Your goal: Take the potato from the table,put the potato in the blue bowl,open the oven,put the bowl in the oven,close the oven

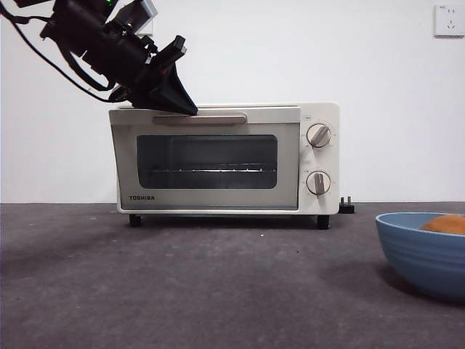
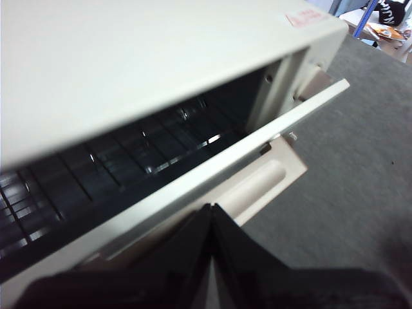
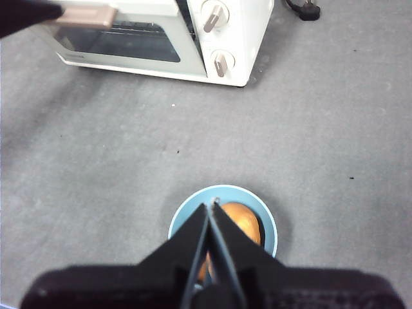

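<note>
Blue bowl (image 1: 425, 251) sits closest to the front camera, well out in front of the oven (image 1: 225, 158) and off toward its knob side, on the table (image 1: 182, 283). Potato (image 1: 445, 224) is already inside it, so the first two steps look done.

Your right tool (image 3: 212, 209) hovers directly over the bowl with its jaws pressed together, holding nothing. Reads to me as parked above the bowl, ready for the carry once the oven is open.

Your left tool (image 1: 168, 87) is at the oven's top front edge, on the handle (image 1: 200, 118) end farthest from the knobs. Its jaws are together too, tips wedged at the door's upper lip rather than clamped round the bar. The left wrist view shows the door (image 2: 212, 177) already cracked away from the oven body, with the wire rack (image 2: 122, 164) visible through the gap. So you're mid-open: a closed tool hooked behind the lip pulls the door down without needing a grasp.

Watch for the tips slipping off the lip as the door swings.

Readable text: "TOSHIBA" (image 1: 142, 198) on the door's lower corner, opposite the knobs. There's a red sticker (image 2: 308, 17) on the oven top, but it's too blurred to read.
</note>
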